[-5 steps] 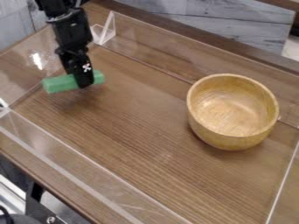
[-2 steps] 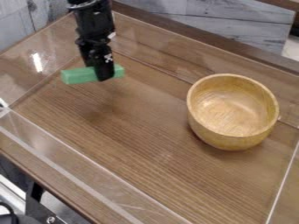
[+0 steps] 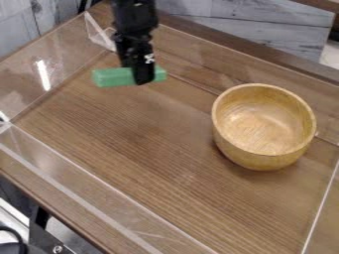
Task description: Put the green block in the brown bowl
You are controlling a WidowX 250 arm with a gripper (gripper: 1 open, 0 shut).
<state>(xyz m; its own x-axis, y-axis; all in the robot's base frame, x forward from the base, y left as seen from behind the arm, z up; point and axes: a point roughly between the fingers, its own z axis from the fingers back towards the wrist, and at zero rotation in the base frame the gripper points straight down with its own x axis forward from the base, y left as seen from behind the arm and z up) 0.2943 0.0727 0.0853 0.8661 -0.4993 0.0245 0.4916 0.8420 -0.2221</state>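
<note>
brown wood tabletop (image 3: 146,169) | grey wood-grain surface (image 3: 272,22) behind | light glare at left

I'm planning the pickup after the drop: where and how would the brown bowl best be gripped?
Probably by the near part of the rim of the brown bowl, pinched from above with one finger inside, one outside. It sits upright with its mouth open and thick wall exposed, and looks too wide to span.

A brown wooden table (image 3: 146,164) fills most of the view; the brown bowl (image 3: 263,125) rests on its right side.
</note>
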